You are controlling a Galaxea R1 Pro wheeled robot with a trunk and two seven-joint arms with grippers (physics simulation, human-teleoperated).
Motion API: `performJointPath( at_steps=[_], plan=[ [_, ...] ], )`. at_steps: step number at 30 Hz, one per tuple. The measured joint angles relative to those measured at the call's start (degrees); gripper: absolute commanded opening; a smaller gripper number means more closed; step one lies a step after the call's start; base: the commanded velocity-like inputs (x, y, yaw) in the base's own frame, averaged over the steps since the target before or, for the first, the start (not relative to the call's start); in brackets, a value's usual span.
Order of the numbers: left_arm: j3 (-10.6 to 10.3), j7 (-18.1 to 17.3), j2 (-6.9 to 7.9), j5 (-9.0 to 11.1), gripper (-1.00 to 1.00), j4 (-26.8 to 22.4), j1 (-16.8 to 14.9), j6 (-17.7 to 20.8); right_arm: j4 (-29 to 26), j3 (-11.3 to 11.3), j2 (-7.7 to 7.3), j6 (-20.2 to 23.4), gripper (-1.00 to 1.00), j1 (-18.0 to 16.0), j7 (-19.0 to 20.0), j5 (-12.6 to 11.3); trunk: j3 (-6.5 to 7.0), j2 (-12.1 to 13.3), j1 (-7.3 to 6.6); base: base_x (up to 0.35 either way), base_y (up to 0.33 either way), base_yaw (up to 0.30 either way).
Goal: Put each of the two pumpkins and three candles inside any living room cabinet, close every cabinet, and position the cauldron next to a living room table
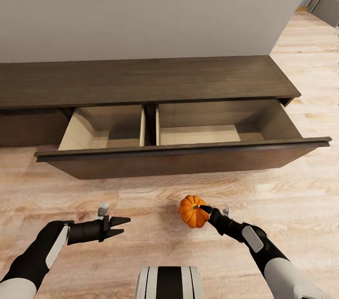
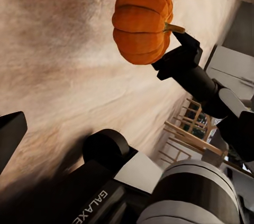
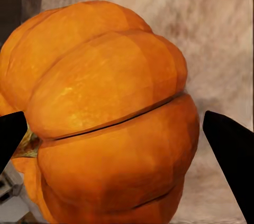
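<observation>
An orange ribbed pumpkin (image 1: pixel 192 212) hangs above the wooden floor with my right gripper (image 1: pixel 203 209) shut on it near its stem. In the right wrist view the pumpkin (image 3: pixel 111 118) sits between both dark fingertips (image 3: pixel 230 152). My left gripper (image 1: pixel 124 225) stands open and holds nothing, to the left of the pumpkin (image 2: pixel 142 20) at about the same height. Ahead is the long dark-brown cabinet (image 1: pixel 141 80), its wide drawer (image 1: pixel 179 158) pulled out, showing two pale wood compartments with nothing visible inside. The second pumpkin and the cauldron are out of view.
A plain wall rises behind the cabinet. Pale wood floor (image 1: pixel 301 205) lies between me and the drawer front and runs on to the right. My base (image 1: pixel 169 282) shows at the bottom. Wooden chairs (image 2: pixel 185 134) stand behind my right arm in the left wrist view.
</observation>
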Motion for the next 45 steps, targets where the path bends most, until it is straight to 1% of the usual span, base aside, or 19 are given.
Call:
performJointPath(
  at_steps=[10,14,16,22,27,37,42,45],
  plan=[
    [-0.01,0.0,0.0,0.0,1.0,0.0,0.05,0.05,0.11,-0.09,-0.22,0.27,-1.0,0.04,-0.05,-0.03,2.22,0.13,-0.29,-0.024,0.0,0.0],
    [-0.06,0.0,0.0,0.0,1.0,0.0,0.05,0.07,0.16,-0.1,-0.24,0.31,-1.0,0.09,-0.01,-0.1,3.1,0.19,-0.36,-0.233,0.0,0.0],
    [0.01,0.0,0.01,0.0,1.0,0.0,0.02,0.07,0.2,0.05,-0.15,0.25,-1.0,0.1,-0.01,0.16,3.55,0.21,-0.43,-0.056,0.0,0.0],
    [-0.23,0.0,0.0,0.0,1.0,0.0,0.02,0.02,0.18,-0.01,-0.11,0.31,-1.0,0.16,-0.01,-0.09,4.88,0.29,-0.59,-0.027,0.0,0.0],
    [-0.23,0.0,0.0,0.0,1.0,0.0,0.07,0.0,0.19,0.0,-0.28,0.27,-1.0,0.28,-0.01,-0.02,5.99,0.36,-0.7,-0.187,0.0,0.0],
    [-0.19,0.0,0.0,0.03,1.0,0.0,0.04,0.03,0.1,-0.01,-0.19,0.28,-1.0,0.27,0.08,-0.16,8.2,0.49,-0.98,-0.019,0.0,0.0],
    [-0.04,0.0,0.0,0.08,1.0,0.0,0.04,0.03,0.09,-0.02,-0.02,0.15,-1.0,0.33,0.08,-0.12,9.31,0.56,-1.08,-0.253,0.0,-0.005],
    [0.13,0.0,0.01,0.08,1.0,0.02,-0.01,0.05,0.12,-0.01,-0.02,0.14,-1.0,0.37,0.08,-0.08,9.98,0.6,-1.15,-0.319,0.0,-0.213]
  ],
)
